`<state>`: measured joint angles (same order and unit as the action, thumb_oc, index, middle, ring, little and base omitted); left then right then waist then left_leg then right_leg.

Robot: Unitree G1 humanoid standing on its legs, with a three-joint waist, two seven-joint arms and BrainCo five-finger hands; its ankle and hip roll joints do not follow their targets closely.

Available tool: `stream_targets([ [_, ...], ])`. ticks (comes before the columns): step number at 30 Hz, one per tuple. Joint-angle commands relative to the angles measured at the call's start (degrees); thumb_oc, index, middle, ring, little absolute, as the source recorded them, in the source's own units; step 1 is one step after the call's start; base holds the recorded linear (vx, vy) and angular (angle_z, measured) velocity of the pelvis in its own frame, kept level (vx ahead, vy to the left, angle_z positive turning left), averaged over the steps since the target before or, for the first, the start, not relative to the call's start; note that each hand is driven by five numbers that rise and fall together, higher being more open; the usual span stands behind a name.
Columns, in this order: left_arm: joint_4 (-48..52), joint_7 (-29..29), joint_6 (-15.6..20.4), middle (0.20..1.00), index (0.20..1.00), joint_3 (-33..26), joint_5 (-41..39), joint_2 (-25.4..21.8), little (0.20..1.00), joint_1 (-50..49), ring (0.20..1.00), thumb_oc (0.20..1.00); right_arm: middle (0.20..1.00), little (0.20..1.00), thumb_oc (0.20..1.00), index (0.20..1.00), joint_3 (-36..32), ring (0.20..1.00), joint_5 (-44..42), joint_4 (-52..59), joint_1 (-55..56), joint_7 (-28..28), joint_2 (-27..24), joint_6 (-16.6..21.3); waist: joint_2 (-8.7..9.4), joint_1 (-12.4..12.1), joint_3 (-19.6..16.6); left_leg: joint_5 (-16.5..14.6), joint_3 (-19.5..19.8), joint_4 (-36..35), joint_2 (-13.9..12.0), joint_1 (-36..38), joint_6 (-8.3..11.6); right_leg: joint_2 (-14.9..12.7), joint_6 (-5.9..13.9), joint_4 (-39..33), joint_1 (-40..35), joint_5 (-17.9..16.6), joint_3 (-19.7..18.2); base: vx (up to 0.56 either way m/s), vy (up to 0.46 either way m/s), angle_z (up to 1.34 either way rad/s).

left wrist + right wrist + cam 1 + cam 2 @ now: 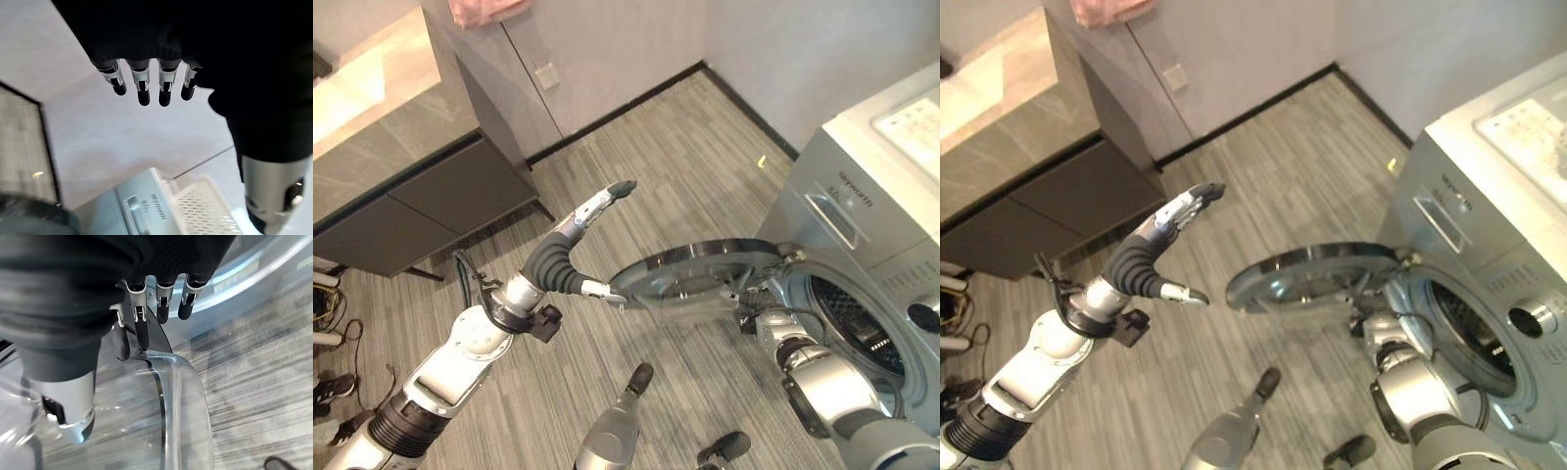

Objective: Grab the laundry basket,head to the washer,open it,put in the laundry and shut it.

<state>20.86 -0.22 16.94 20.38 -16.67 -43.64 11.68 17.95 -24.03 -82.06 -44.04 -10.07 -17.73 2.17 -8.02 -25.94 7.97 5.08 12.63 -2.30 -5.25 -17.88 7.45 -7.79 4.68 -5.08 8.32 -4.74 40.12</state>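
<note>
The left hand (pixel 570 257) is held up in the air over the striped floor (pixel 636 147), fingers straight and spread with the thumb apart, nothing in it. Just beside its thumb, toward the right, the washer door (pixel 700 274) is swung wide open, standing upright on its side hinge. The right hand (pixel 146 308) is seen at the inner side of that door, its fingers (pixel 142 330) relaxed against the clear glass bowl (pixel 146 416) without curling round it. Beyond the right hand stands the washer (pixel 862 225), its drum opening (pixel 857 328) uncovered. A white mesh basket (pixel 203 208) is seen on top of the washer.
</note>
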Motion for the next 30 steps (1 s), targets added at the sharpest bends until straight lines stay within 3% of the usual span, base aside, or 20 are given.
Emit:
stream_targets([
  [1,3.5,2.4,1.8,1.000,1.000,-0.7,3.8,-1.0,1.000,3.2,1.000,1.000,1.000,1.000,1.000,1.000,-1.8,1.000,-2.7,3.8,-7.5,1.6,7.9,2.3,2.47,-3.8,7.2,-3.2,-4.5,-0.1,2.6,-1.1,-1.48,-4.5,3.61,0.1,-3.7,6.6,-6.7,0.00,0.000,0.00],
  [12,2.0,2.8,0.3,1.000,1.000,-3.0,3.6,1.3,1.000,-2.8,1.000,1.000,1.000,1.000,1.000,1.000,-1.2,1.000,-2.3,4.3,-2.2,0.8,11.8,2.2,4.10,-1.5,7.5,-4.9,-6.2,0.2,2.1,2.2,-2.45,-4.4,3.20,0.1,-5.3,6.2,-9.3,0.01,0.024,0.00],
  [15,-4.1,3.5,-0.4,1.000,1.000,-3.9,-0.1,6.0,1.000,-7.1,1.000,1.000,1.000,1.000,1.000,1.000,-3.3,1.000,-6.6,7.4,13.0,2.0,14.9,4.0,6.66,2.6,7.3,-7.8,-7.5,3.0,2.5,4.4,-3.51,-5.1,3.26,0.1,-7.9,5.5,-10.0,0.03,0.107,0.05],
  [19,-7.7,3.1,-0.4,1.000,1.000,-4.6,-1.6,7.7,1.000,-10.1,1.000,1.000,1.000,1.000,1.000,1.000,-2.0,1.000,-6.4,9.7,20.8,3.9,15.3,4.1,7.84,4.8,6.5,-9.2,-8.1,4.3,2.8,5.7,-4.00,-5.5,3.65,0.1,-9.3,5.0,-10.3,0.05,0.099,-0.12],
  [20,-11.9,2.9,-0.8,1.000,1.000,-6.1,0.1,8.3,1.000,-13.7,1.000,1.000,1.000,1.000,1.000,1.000,-3.1,1.000,-5.5,12.6,29.4,6.3,13.5,4.4,9.48,8.0,5.6,-11.2,-9.6,5.3,3.1,9.0,-4.97,-6.1,4.25,0.5,-11.1,4.5,-11.6,0.09,0.181,-0.34],
  [24,-13.8,1.8,-1.8,1.000,1.000,-9.2,2.9,7.2,1.000,-19.6,1.000,1.000,1.000,1.000,1.000,1.000,-5.1,1.000,-2.9,16.3,37.7,8.5,10.8,4.2,11.07,11.4,3.0,-12.9,-12.3,5.3,3.3,13.4,-6.20,-7.2,5.28,1.8,-12.3,4.0,-13.8,0.06,0.163,-0.69],
  [25,-14.4,1.2,-2.2,1.000,1.000,-9.6,2.9,7.3,1.000,-20.8,1.000,1.000,1.000,1.000,1.000,1.000,-5.9,1.000,-2.6,17.6,39.1,9.3,9.8,3.9,11.52,12.5,2.6,-11.8,-13.4,5.1,4.2,13.9,-7.03,-8.4,5.58,2.4,-11.9,2.4,-13.6,-0.05,0.136,-0.63],
  [30,-15.3,-0.3,-3.0,1.000,1.000,-10.9,1.5,8.3,1.000,-22.8,1.000,1.000,1.000,1.000,1.000,1.000,-3.7,1.000,-1.2,18.7,39.2,11.7,10.2,3.1,12.05,12.8,1.4,-12.2,-14.9,4.1,4.8,15.7,-7.98,-9.5,6.24,3.2,-10.9,0.9,-15.7,0.02,0.088,-0.25],
])
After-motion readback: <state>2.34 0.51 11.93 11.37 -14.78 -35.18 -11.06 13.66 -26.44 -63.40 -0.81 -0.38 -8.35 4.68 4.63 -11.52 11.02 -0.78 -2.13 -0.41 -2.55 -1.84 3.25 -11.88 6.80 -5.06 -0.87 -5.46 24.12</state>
